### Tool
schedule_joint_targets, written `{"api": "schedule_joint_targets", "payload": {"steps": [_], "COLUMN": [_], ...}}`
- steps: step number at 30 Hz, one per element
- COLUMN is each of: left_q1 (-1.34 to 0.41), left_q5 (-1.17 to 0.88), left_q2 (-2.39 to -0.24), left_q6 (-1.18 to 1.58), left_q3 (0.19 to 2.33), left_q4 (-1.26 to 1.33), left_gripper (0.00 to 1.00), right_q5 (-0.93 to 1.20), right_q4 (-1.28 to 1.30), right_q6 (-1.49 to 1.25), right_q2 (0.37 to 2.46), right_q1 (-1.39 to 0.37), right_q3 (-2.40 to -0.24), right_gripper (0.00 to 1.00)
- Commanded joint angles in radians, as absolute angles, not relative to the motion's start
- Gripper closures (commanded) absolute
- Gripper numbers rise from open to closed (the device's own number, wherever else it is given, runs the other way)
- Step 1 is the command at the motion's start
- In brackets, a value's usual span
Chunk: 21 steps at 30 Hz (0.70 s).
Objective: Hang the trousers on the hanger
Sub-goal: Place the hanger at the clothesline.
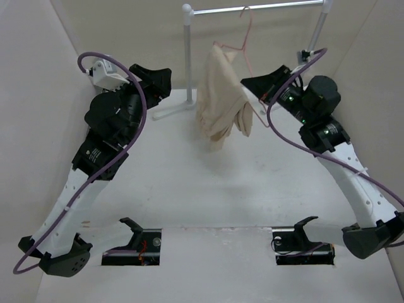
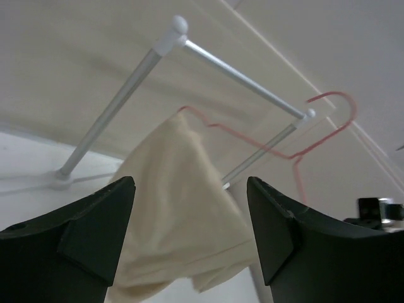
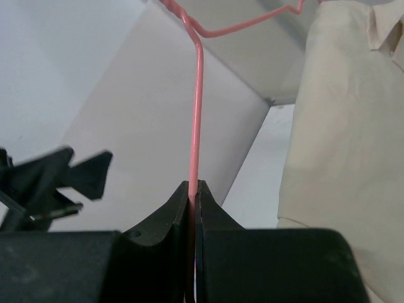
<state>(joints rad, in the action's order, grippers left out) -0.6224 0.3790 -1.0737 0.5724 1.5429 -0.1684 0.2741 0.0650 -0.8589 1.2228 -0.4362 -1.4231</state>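
White tabletop [image 1: 208, 202] fills the floor of a booth with plain beige walls [image 1: 38, 76] on three sides. Both arms are bolted at its near edge and lean towards the far wall.

The left arm [image 1: 101, 151] rises from its base, bends at the elbow and angles inward. Its wrist is on the left of the rack, and a purple cable [image 1: 136, 82] loops over it. The right arm [image 1: 334, 158] mirrors it, reaching up and in from the right edge with its wrist stretched towards the middle.

A white pipe garment rack [image 1: 188, 57] stands at the far side, with its rail running across the top of the overhead view.

The trousers [image 1: 221, 101] hang bunched in beige folds below that rail. They are draped from the left corner of the hanger [image 1: 245, 38], and their lower end is clear of the table. The hanger is tilted, with its hook up at the rail. Whether the hook bears on the rail I cannot tell.

The left gripper [image 2: 189, 189] has its fingers spread wide and holds nothing. It points at the cloth [image 2: 183, 202] from close by without touching it. The right gripper [image 3: 193, 189] has its fingers pressed together on the thin pink wire [image 3: 197, 113], pinching one straight side of the hanger just beside the cloth [image 3: 341, 139].
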Motion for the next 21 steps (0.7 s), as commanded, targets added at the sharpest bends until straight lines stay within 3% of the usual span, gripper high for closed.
{"api": "schedule_joint_targets", "payload": {"steps": [1,6,9,10,11,21], "left_q1": [-0.579,-0.547,-0.547,-0.548,-0.547,-0.527], "left_q5": [0.396,0.37,0.357,0.357,0.356,0.341], "left_q2": [-1.055,-1.08,-1.081,-1.084,-1.088,-1.109], "left_q6": [0.61,0.66,0.669,0.669,0.669,0.667], "left_q3": [1.459,1.33,1.255,1.234,1.217,1.077], "left_q4": [-0.231,-0.305,-0.301,-0.301,-0.301,-0.307], "left_gripper": [0.3,0.26,0.17,0.12,0.0,0.0], "right_q5": [0.281,0.284,0.298,0.301,0.302,0.31], "right_q4": [0.012,0.044,0.064,0.077,0.081,0.097], "right_q6": [-0.861,-0.865,-0.87,-0.873,-0.876,-0.905], "right_q2": [1.247,1.339,1.408,1.429,1.449,1.624], "right_q1": [-0.34,-0.22,-0.162,-0.145,-0.13,-0.022], "right_q3": [-1.544,-1.653,-1.732,-1.756,-1.776,-1.953], "right_gripper": [1.0,1.0,1.0,1.0,1.0,1.0]}}
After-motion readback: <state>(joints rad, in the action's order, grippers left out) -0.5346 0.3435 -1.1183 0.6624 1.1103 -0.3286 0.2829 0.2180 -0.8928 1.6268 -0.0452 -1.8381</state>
